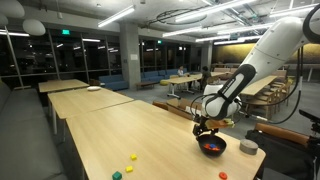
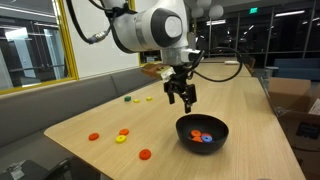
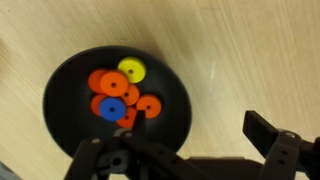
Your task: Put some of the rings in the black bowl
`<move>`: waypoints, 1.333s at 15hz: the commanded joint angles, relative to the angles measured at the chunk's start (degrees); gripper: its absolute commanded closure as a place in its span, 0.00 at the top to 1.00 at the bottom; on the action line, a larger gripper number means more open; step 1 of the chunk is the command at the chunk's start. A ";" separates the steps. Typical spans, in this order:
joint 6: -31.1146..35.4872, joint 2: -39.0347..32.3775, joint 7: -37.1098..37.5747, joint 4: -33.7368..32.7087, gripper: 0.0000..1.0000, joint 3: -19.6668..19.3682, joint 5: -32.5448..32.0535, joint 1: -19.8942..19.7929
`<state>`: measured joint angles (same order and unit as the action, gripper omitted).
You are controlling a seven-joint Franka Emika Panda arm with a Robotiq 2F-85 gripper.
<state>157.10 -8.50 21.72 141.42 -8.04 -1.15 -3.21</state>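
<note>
1. The black bowl is round, glossy and fairly deep, sitting near a long edge of the table.
2. Inside lie rings: several orange, one yellow, one blue, bunched and overlapping.
3. The fingers hover above it, spread wide, holding nothing.

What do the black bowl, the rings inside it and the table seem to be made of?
Black bowl: probably plastic or glazed ceramic, glossy; its outer wall catches some light.
Rings: likely plastic; flat, saturated orange, blue and yellow, with even colour.
Table: light wood or wood-look laminate, fairly matte; faint grain lines run across it.
</note>
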 commanded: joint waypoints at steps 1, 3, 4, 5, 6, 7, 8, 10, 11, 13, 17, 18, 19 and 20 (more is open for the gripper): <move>-2.97 -0.26 2.35 -0.83 1.00 3.70 0.32 4.25; -3.30 -0.90 5.15 -0.85 1.00 5.75 -0.29 7.05; -3.49 -1.12 6.22 -0.90 1.00 6.66 -0.25 8.32; -3.39 -1.53 7.63 -0.93 1.00 7.47 -0.32 9.66; -3.11 -2.07 8.88 -0.99 1.00 8.21 -0.37 10.93; -2.84 -2.55 10.10 -0.95 1.00 8.80 -0.42 12.10; -2.56 -3.13 11.67 -0.79 1.00 9.19 -0.73 13.36; -1.92 -4.14 14.27 -0.30 1.00 9.81 -0.81 15.46; -1.88 -4.49 15.73 -0.06 1.00 9.89 -1.07 16.45; -0.99 -5.43 19.94 0.67 1.00 9.08 -3.36 18.92; -1.49 -6.58 24.39 1.75 1.00 8.06 -8.80 21.56; -1.57 -6.61 24.51 2.11 1.00 7.80 -10.26 21.82; -1.36 -6.65 23.79 2.64 1.00 7.60 -11.66 21.81; -1.06 -6.52 23.06 3.41 1.00 7.25 -13.34 21.79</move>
<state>154.70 -15.68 44.67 142.99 0.89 -10.19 17.64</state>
